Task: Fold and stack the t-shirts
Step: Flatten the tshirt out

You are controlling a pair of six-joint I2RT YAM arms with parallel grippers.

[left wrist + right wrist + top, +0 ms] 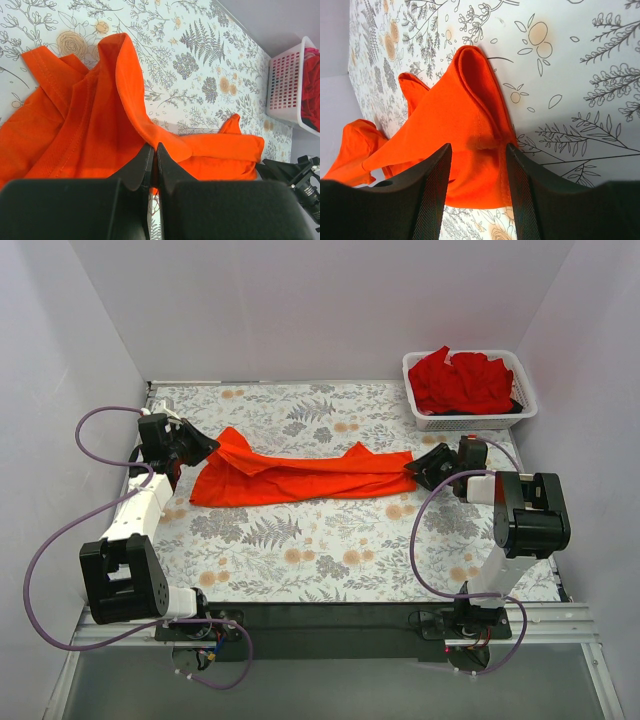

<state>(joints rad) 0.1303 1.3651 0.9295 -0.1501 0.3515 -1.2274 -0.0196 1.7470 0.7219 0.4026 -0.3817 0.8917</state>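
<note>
Bright orange-red cloth t-shirt on floral-print tabletop, white walls around, left gripper pinching its edge, right gripper spread (cloth between fingers).

Floral table w/ orange shirt, basket.

1. The orange-red t-shirt stretches left to right across the middle of the tabletop.
2. Bare tabletop lies open on its near and far sides.
3. The white mesh basket of red t-shirts fills the far right corner.
</note>
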